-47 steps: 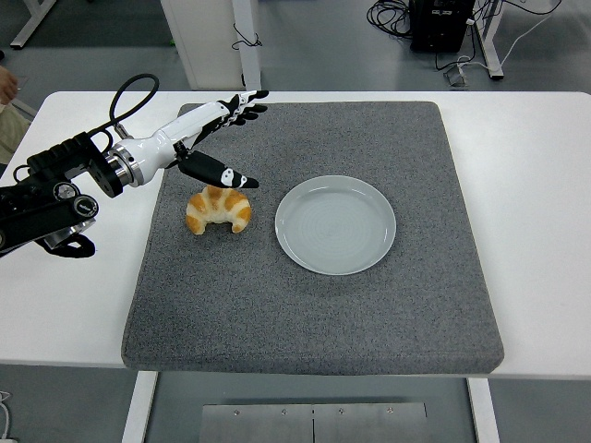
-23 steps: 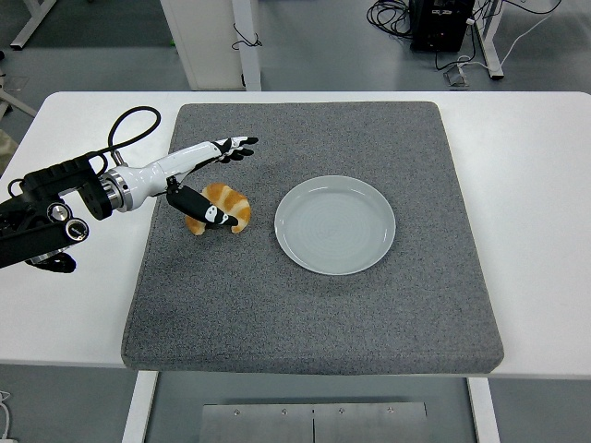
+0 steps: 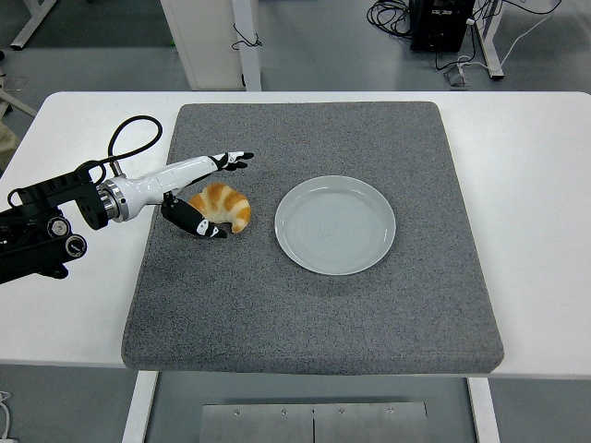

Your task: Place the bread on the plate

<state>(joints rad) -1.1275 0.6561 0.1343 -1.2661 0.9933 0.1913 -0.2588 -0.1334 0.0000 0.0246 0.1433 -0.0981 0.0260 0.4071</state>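
A golden croissant (image 3: 223,205) lies on the grey mat, left of a pale grey plate (image 3: 335,224) that holds nothing. My left hand (image 3: 214,194) comes in from the left and straddles the croissant. Its fingers (image 3: 233,160) stretch out behind the bread and the black thumb (image 3: 196,222) lies low on the mat at the bread's front left. The hand is spread and does not close on the bread. The right arm is out of sight.
The grey mat (image 3: 369,314) covers the middle of the white table (image 3: 536,203). A black cable loops above my left forearm (image 3: 129,129). Table legs and cables stand on the floor beyond the far edge.
My left hand has come down and pulled back leftward. The thumb dropped from above the croissant to the mat at its front; the fingers lowered behind it. The croissant has hardly moved.
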